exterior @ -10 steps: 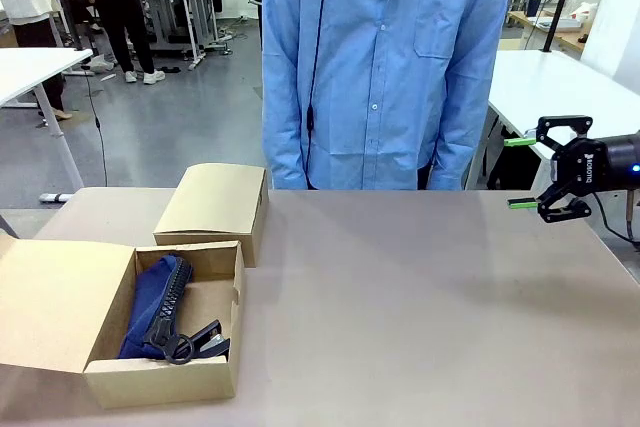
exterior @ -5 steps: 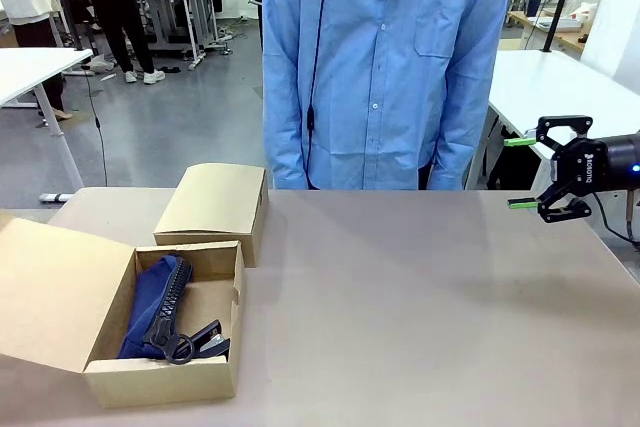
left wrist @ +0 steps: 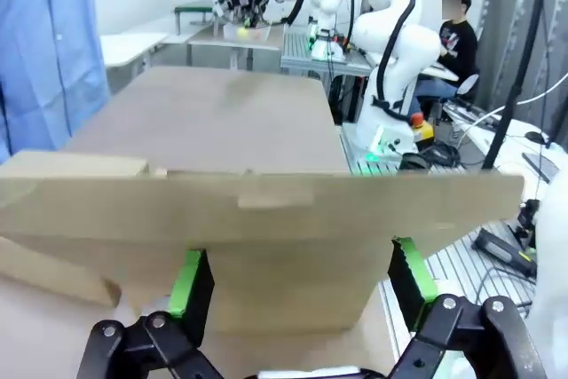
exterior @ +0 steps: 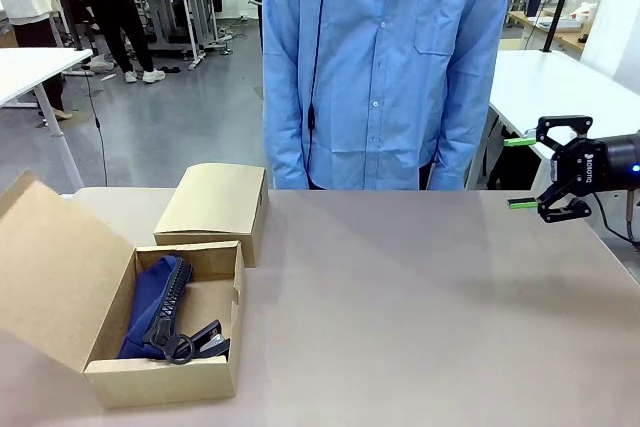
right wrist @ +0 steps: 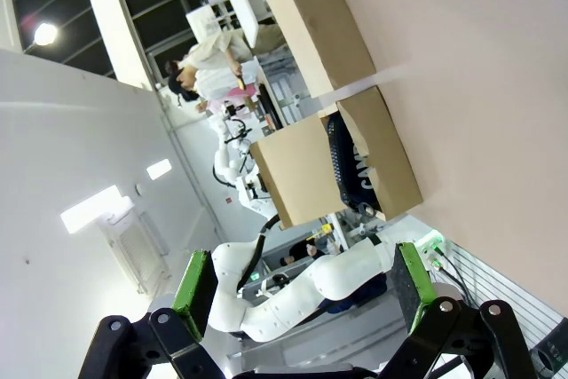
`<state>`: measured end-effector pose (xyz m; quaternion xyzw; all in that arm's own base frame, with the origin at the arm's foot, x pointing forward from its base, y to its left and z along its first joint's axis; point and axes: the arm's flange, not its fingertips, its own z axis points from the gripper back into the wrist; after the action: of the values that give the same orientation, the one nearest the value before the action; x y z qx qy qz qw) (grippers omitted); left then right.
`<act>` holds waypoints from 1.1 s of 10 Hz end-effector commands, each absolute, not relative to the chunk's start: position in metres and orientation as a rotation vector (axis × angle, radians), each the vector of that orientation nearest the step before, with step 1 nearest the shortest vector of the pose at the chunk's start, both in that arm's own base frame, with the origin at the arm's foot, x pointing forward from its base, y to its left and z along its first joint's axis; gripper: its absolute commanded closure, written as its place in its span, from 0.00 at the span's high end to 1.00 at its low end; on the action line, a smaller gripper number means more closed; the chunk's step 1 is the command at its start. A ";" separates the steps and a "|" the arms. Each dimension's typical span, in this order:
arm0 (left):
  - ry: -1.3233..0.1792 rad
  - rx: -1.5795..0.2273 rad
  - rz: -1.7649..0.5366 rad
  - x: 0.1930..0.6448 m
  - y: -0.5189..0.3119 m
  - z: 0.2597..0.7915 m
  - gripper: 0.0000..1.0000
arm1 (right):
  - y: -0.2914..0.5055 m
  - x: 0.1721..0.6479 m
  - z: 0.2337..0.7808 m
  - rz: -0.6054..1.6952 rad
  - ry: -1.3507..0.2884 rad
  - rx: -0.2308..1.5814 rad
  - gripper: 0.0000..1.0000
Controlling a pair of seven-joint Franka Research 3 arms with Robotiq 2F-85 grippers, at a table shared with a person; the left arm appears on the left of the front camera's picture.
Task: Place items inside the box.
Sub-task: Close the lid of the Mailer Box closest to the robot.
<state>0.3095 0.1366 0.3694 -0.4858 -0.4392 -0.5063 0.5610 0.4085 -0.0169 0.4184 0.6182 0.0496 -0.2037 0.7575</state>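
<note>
Left fingers (left wrist: 191, 281) spread wide, pads either side of the box lid (left wrist: 266, 219), lid edge lying across between them; contact w/ pads can't be told, no pinch seen. Lid tilted up, half-raised over the box (exterior: 165, 382) in front view. Beyond the lid: bare table (left wrist: 213, 122), then a person in a blue shirt (exterior: 385, 57) at the far edge, hands not in play.

Right fingers (exterior: 520, 172) spread, empty, hanging above the table's right edge, well apart from the box, pointing toward it.

Inside the box: navy blue zip pouch (exterior: 150, 302) along the lid-side wall, something black w/ a ring (exterior: 185, 347) near the front; which item it is can't be told. Second carton (exterior: 215, 207), shut, just behind the box, touching or nearly.

Step, by judgement: items look loaded; closing stage. Next calls for swinging the lid over w/o dragging the box, clearing the pouch's top, then pressing the flap down.
</note>
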 end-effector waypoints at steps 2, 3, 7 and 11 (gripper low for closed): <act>-1.076 -1.129 -1.170 0.315 0.069 0.381 1.00 | -0.014 0.410 0.420 -0.430 0.091 1.366 1.00; -1.049 -1.140 -1.172 0.319 0.046 0.377 1.00 | -0.014 0.410 0.420 -0.430 0.091 1.366 1.00; -0.832 -1.170 -1.252 0.307 -0.039 0.328 1.00 | -0.014 0.410 0.420 -0.430 0.091 1.366 1.00; -0.714 -1.084 -1.391 0.279 -0.057 0.291 1.00 | -0.014 0.410 0.420 -0.430 0.091 1.366 1.00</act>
<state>0.3525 -0.0442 0.3029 -0.4839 -0.3112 -0.5723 0.5844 0.4086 -0.0168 0.4184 0.6181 0.0496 -0.2036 0.7577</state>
